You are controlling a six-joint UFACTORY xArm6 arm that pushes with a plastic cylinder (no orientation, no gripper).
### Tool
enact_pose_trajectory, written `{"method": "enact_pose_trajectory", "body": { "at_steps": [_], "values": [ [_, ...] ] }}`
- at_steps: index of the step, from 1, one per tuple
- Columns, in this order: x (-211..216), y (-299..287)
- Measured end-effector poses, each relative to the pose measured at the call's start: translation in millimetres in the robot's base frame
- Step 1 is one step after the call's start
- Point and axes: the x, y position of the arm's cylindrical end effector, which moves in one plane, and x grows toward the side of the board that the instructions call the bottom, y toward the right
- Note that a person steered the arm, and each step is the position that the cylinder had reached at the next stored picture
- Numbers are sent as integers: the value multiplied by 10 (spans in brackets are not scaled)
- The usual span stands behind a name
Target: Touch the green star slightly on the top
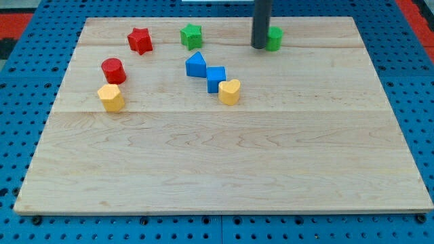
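Note:
The green star [192,35] sits near the view's top, left of centre, on the wooden board [224,163]. My tip [260,46] is at the end of the dark rod that comes down from the view's top, well to the right of the green star. The tip stands right against the left side of a second green block [274,38], whose shape is partly hidden by the rod. A clear stretch of board separates the tip from the star.
A red star [140,41] lies left of the green star. A red cylinder [113,70] and a yellow hexagon-like block [110,97] are at the left. A blue triangle [195,64], a blue cube [215,78] and a yellow heart [229,91] form a diagonal chain at centre.

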Motion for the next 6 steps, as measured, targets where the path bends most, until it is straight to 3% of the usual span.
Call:
{"method": "enact_pose_trajectory", "body": {
  "at_steps": [1,2,3,5,6],
  "values": [
    [-311,409],
    [-667,451],
    [-820,210],
    [-812,-1289],
    [-516,-1341]
  ]
}}
